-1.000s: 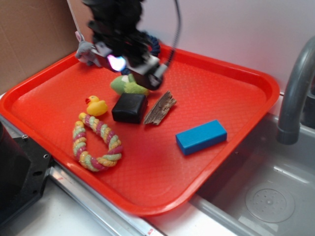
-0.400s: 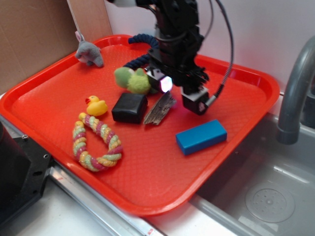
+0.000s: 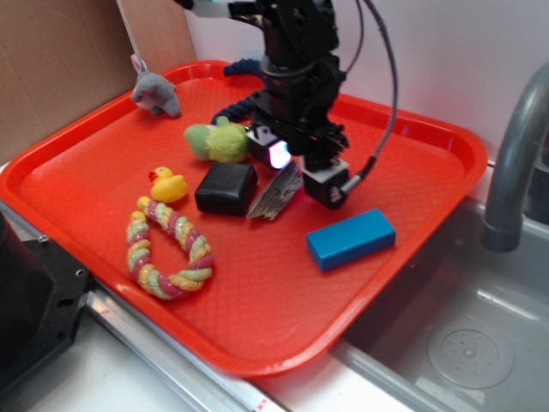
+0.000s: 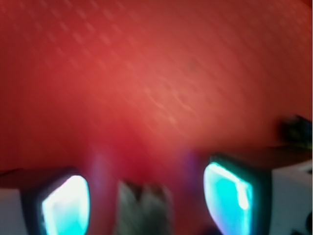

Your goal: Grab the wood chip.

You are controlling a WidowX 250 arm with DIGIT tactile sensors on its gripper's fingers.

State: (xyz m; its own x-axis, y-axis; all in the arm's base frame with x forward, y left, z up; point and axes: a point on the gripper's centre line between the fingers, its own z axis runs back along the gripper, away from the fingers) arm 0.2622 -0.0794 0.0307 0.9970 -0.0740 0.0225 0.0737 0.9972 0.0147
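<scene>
- Our black end effector [image 3: 296,163] hangs low over the red plastic tray [image 3: 446,137] with its two glowing pads spread apart and nothing clamped between them; the wrist view confirms this, showing the lit pads [image 4: 66,205] well apart.
- The rough brown-grey wood chip [image 3: 274,196] lies flat on the tray directly beneath the end effector, its upper end hidden by the fingers. In the wrist view a blurred grey-brown shape [image 4: 143,205] sits in the gap between the pads, which we take to be the chip.
- Just beside the end effector on the camera's left, touching or nearly touching the chip, sits the glossy black rectangular block [image 3: 226,188]. We judge this the main hazard: a finger descending on that side may land on the block or nudge it, shoving the chip askew.
- The chip is thin and flat, so we expect the pads could close above it or scrape the tray if the descent stops wrongly.
- The green plush toy [image 3: 216,142] lies behind the end effector, close to its left finger, and could be brushed.
- The blue rectangular block [image 3: 350,238] lies in front of the end effector, clear of it.
</scene>
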